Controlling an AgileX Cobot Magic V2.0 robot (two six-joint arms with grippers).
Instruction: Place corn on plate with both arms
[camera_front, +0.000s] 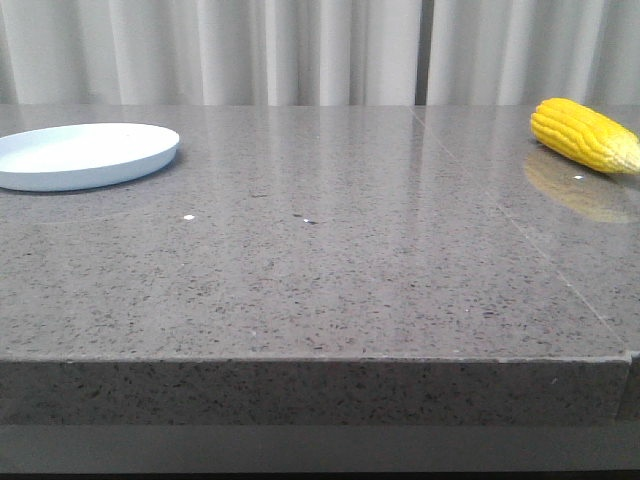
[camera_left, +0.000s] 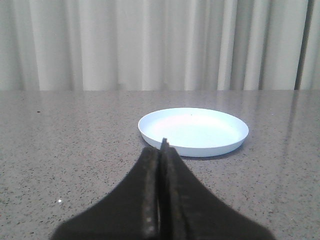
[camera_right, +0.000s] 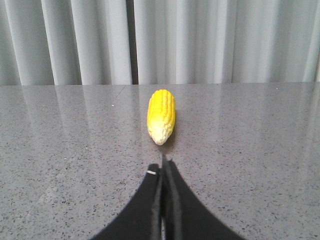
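Front view: plate (camera_front: 85, 155) far left, corn (camera_front: 585, 135) far right, yellow, intact. Wrist views only: left gripper (camera_left: 163, 147) and right gripper (camera_right: 163, 162) pressed together, empty.

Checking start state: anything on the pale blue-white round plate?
Nothing shows on the pale blue-white round plate; its inner surface is bare. The bright yellow corn cob lies apart, on the grey speckled table. The table patch under the plate is hidden.
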